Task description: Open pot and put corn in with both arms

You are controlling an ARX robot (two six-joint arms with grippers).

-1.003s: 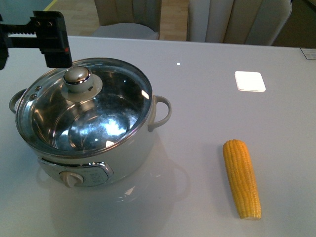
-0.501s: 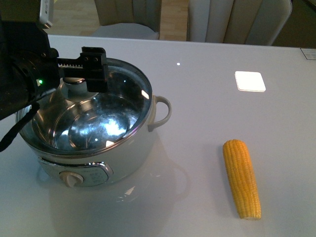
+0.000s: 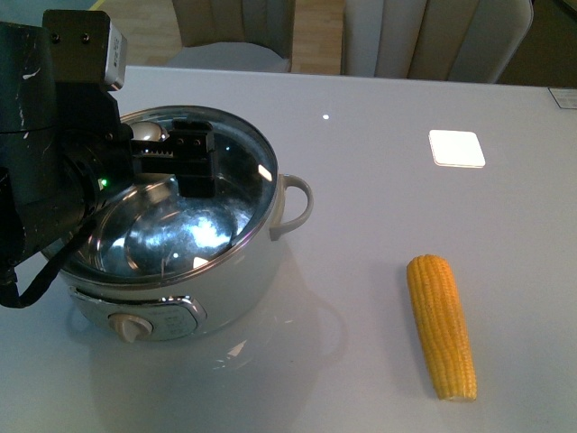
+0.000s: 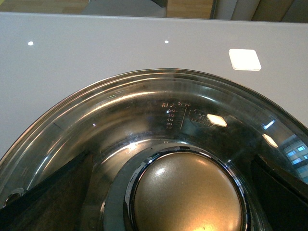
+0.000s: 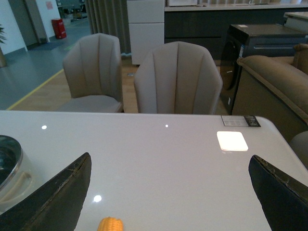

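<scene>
Left gripper spread over the lid knob; corn lies alone at lower right.

In the front view the corn lies on the white table close to the bottom edge, thick end farther away. It is well apart from the pot at lower left, with bare tabletop between them. The glass lid sits on the pot. The left wrist view shows black fingers apart, flanking the knob with a gap on each side. The right gripper is also wide apart and holds nothing. Past the pot, open surface runs to the table's far edge, where chairs stand.
</scene>
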